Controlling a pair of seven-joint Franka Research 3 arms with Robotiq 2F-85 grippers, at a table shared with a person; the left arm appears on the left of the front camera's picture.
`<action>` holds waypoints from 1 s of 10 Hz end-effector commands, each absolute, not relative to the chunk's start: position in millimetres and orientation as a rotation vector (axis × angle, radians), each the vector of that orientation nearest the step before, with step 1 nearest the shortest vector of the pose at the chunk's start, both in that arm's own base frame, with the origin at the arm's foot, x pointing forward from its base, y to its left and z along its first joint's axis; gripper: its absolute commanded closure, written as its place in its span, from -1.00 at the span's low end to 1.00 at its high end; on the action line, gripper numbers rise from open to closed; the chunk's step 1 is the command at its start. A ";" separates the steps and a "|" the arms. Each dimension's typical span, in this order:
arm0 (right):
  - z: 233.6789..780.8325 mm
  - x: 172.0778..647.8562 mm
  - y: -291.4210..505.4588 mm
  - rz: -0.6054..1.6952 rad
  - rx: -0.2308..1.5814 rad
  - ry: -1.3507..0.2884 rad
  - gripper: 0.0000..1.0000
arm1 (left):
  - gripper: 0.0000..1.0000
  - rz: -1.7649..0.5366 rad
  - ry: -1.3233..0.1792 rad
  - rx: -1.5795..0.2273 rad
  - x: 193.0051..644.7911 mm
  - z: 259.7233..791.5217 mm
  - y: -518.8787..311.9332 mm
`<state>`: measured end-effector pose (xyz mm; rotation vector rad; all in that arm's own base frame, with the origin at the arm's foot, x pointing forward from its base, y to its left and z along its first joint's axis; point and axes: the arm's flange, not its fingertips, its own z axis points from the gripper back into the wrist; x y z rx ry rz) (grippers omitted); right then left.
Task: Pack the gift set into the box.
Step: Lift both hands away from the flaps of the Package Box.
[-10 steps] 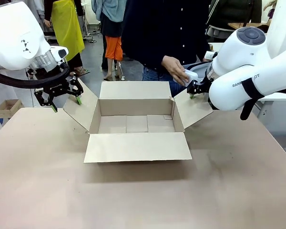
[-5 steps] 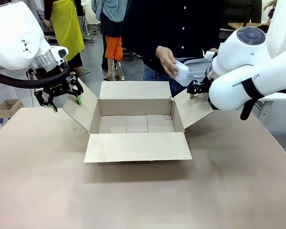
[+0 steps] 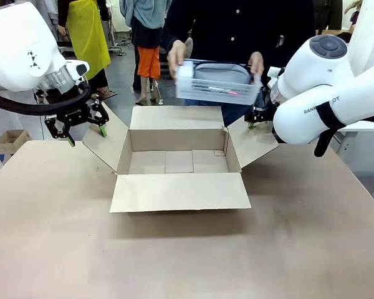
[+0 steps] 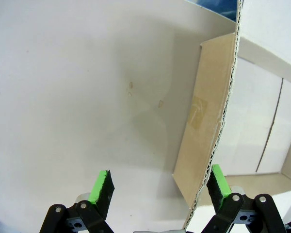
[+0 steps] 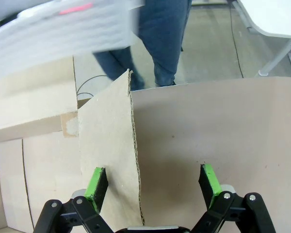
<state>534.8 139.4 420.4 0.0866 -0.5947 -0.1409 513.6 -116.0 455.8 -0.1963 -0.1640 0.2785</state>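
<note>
— Since a second ago, the person [image 3: 237, 31] has lifted the gift tray [image 3: 218, 93] above the box [image 3: 177, 163].
— Wide apart, left fingers [image 4: 103, 187] and right fingers [image 5: 95, 187] straddle its side flaps [image 3: 106, 144]; best to hold those apart and keep the tray level.

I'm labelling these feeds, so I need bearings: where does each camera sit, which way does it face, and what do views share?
Front: between the arms, facing across the table at the box and the person holding the tray; left arm and right arm show.
Left wrist: looks along the open left claw, straddling a box flap.
Right wrist: looks along the open right claw, straddling the opposite flap.
Shared: all show the box.
</note>
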 end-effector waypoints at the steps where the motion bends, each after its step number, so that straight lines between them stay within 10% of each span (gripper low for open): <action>1: 422.1 534.9 143.2 -0.162 0.071 -0.601 -1.00 | -1.00 0.288 -0.166 -0.181 512.3 458.4 -115.9; 10: 422.1 534.9 143.2 -0.162 0.071 -0.601 -1.00 | -1.00 0.288 -0.166 -0.181 512.3 458.4 -115.9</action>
